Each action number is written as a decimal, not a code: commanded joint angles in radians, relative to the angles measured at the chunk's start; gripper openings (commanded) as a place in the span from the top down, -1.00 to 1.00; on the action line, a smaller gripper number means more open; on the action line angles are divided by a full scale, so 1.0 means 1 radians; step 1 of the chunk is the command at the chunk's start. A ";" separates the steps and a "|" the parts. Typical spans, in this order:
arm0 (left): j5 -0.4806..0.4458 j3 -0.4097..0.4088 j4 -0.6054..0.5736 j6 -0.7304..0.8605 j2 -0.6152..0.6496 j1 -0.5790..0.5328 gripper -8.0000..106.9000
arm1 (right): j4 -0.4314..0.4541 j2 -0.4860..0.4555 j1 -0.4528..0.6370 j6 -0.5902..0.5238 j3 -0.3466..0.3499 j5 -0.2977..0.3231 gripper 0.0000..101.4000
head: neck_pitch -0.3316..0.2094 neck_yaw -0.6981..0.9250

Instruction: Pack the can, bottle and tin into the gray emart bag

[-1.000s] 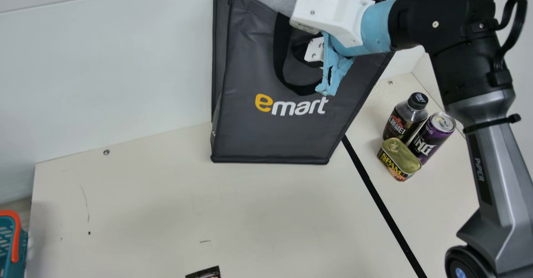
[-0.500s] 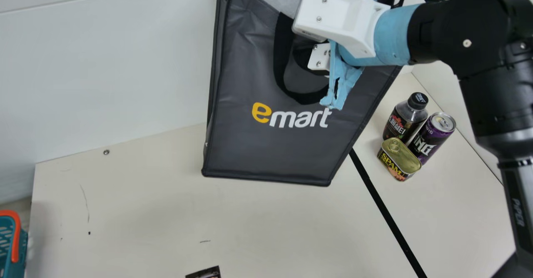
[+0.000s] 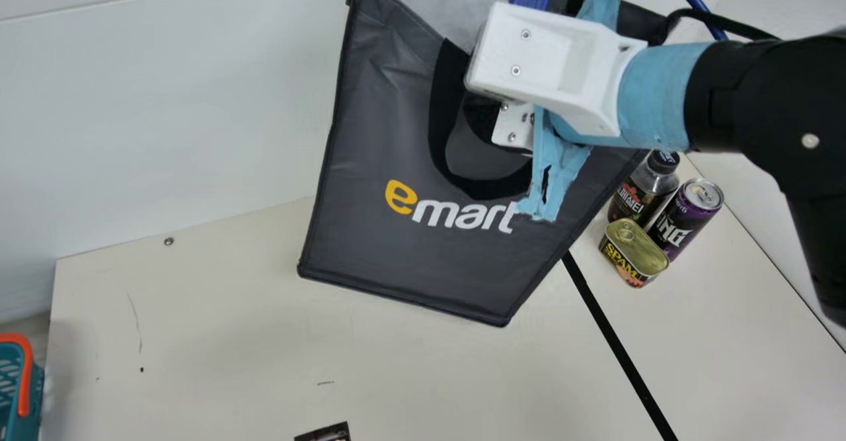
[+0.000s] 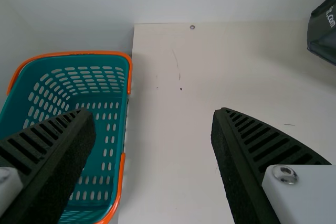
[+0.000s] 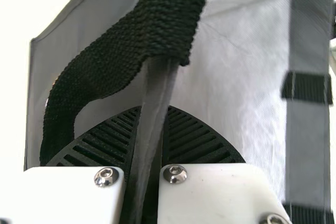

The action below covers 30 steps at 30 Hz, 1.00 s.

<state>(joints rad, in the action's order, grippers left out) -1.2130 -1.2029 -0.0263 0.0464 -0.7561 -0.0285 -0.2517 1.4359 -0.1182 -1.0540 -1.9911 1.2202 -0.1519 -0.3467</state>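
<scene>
At the upper right of the main view, my right gripper (image 3: 522, 123) is at the rim of the gray emart bag (image 3: 410, 256), which hangs tilted. In the right wrist view my right gripper (image 5: 149, 150) is shut on the bag's edge (image 5: 157, 87), beside its black strap handle. The bottle (image 3: 644, 193), partly behind the bag, the purple can (image 3: 685, 219) and the tin (image 3: 633, 254) stand grouped on the table at the right. My left gripper (image 4: 152, 135) stands open in the left wrist view, nothing between its fingers.
A teal basket with orange handles (image 4: 126, 114) is beside the table; its edge shows at the main view's far left. Black tape (image 3: 615, 342) crosses the table (image 3: 198, 335). A small dark item (image 3: 327, 433) lies at the near edge.
My right gripper has moved nearer and slightly right, carrying the bag with it; the bag's bottom has swung out from the wall and tilted. Bottle, can and tin have stayed put.
</scene>
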 commanded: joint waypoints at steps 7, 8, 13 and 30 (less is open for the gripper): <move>0.000 0.000 0.000 0.000 0.000 0.000 -0.71 | 0.042 -0.066 -0.053 0.028 0.069 0.000 1.00 | -0.023 -0.002; 0.000 0.000 0.000 0.000 0.000 0.000 -0.71 | 0.046 -0.073 -0.059 0.031 0.078 0.000 1.00 | -0.023 -0.002; 0.000 0.000 0.000 0.000 0.000 0.000 -0.71 | 0.070 -0.107 -0.091 0.050 0.123 0.000 1.00 | -0.023 -0.002; 0.000 0.000 0.000 0.000 0.000 0.000 -0.71 | 0.131 -0.175 -0.200 0.127 0.253 0.000 1.00 | -0.023 -0.002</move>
<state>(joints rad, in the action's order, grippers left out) -1.2130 -1.2029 -0.0263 0.0464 -0.7561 -0.0285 -0.1222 1.2609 -0.3119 -0.9289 -1.7436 1.2178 -0.1519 -0.3482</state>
